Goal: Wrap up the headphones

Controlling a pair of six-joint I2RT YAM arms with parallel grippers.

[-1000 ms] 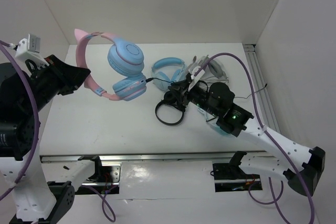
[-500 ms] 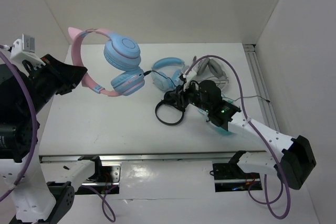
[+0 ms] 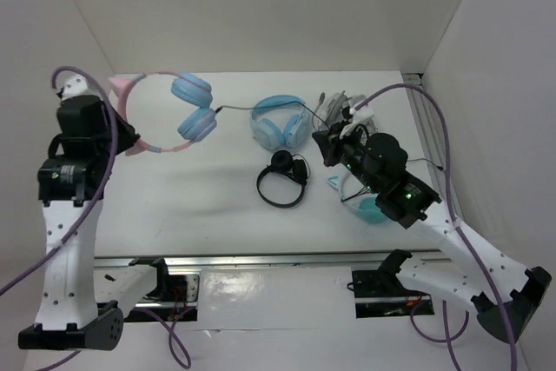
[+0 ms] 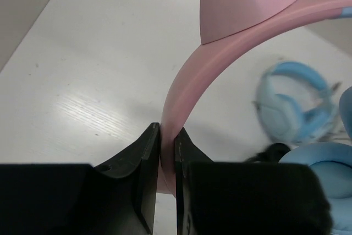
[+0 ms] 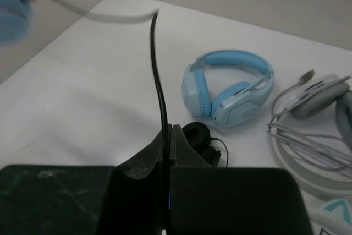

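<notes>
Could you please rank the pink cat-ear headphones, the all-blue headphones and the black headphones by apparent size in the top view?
Largest: pink cat-ear headphones, though held off the table, nearer the camera.
Then all-blue headphones and black headphones, too alike to rank.

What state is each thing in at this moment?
headphones, held up by the pink headband.
cable, unwrapped, strung from ear cup to right claw.
left claw, shut on the headband.
right claw, shut on the cable.
all-blue headphones, lying on the table.
black headphones, lying on the table.
</notes>
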